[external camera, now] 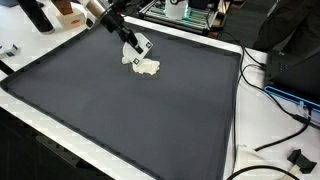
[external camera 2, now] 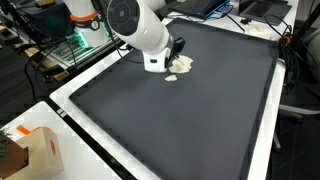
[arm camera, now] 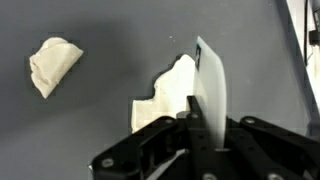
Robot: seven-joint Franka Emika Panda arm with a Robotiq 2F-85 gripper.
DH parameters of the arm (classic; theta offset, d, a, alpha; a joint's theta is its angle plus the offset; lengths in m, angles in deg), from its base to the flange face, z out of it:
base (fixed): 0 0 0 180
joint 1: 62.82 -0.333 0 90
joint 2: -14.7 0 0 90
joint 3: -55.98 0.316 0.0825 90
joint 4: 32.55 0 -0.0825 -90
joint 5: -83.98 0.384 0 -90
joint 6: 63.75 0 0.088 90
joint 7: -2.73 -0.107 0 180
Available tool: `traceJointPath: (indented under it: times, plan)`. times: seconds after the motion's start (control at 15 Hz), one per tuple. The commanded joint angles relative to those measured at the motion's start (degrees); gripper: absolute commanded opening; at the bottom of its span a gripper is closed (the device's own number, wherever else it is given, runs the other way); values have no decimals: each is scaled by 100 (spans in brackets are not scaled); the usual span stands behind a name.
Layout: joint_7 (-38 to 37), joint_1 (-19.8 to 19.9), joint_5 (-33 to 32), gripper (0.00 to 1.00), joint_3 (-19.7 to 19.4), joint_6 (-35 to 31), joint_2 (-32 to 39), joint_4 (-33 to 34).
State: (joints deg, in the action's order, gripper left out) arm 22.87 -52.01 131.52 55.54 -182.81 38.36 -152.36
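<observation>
Where the gripper (external camera: 138, 48) hangs near one edge of the dark mat (external camera: 120, 110) in both exterior views, the wrist view shows it clenched on a pale sheet (arm camera: 210, 85) just above torn scraps (arm camera: 160, 100) on that mat, seemingly mid-pickup, which calls for a steady lift.

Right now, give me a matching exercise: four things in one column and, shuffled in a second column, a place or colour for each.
Things:
1 mat
2 gripper
3 cardboard box
4 small cream scrap

Place or colour:
A lying on the mat, apart from the larger cream scrap
B dark grey
C off the mat, past its corner
D down at the larger cream scrap

Pairs: 1-B, 2-D, 3-C, 4-A.
</observation>
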Motion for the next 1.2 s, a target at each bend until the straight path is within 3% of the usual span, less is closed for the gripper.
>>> traceJointPath:
  times: [0.0,0.47,1.13]
  plan:
    - [-473,-145,-159,1,-127,36,-109,-27]
    - [-1061,-361,-556,1,-192,-123,-386,-141]
    - [-2270,-691,-1935,1,-197,-595,-947,-400]
